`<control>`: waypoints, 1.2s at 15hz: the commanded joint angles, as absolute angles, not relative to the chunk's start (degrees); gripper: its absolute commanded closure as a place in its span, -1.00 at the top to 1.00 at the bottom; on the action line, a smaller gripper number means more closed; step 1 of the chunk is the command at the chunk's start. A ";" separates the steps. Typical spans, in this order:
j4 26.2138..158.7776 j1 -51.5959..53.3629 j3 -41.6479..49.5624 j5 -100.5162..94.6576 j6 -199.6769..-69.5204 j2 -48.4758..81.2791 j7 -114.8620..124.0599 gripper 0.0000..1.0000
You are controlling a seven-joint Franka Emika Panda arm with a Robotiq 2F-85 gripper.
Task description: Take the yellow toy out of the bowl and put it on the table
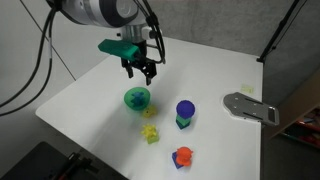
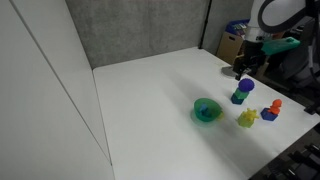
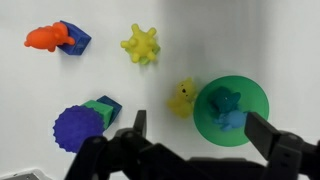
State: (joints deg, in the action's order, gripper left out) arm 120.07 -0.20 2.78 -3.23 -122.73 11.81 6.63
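Your small, chunky, bright yellow toy [image 3: 183, 98] lies on the plain white worktop [image 3: 200, 40]. It is outside the shallow round teal-green bowl [image 3: 256, 98], just beside its rim.

Your hand [image 1: 141, 72] hangs above the worktop and points straight down. In an exterior view it is a little behind the bowl. Its two dark fingers [image 3: 135, 128] stand apart and grip nothing.

I count:
- One bowl, with two small figures inside: one teal [image 3: 222, 100] and one light blue [image 3: 234, 121].
- One yellow toy.
- One pale yellow-green spiky star toy [image 3: 141, 43].
- One blue round-topped toy on a green base [image 3: 80, 125].
- One orange toy on a blue block [image 3: 55, 38].
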 commanded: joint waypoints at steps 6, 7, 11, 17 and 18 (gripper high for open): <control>126.39 -0.16 1.73 -3.18 -118.49 -4.02 7.46 1.00; 125.65 -0.20 1.61 -3.01 -116.76 -5.11 7.56 1.00; 121.85 -0.28 1.37 -1.12 -108.26 -7.58 6.51 1.00; 119.39 -0.40 1.28 0.05 -103.33 -9.06 6.68 1.00; 119.20 -0.42 1.30 0.06 -103.06 -9.08 6.66 1.00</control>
State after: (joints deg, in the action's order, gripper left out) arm 120.76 0.05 1.63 -0.91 -105.45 -8.80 6.79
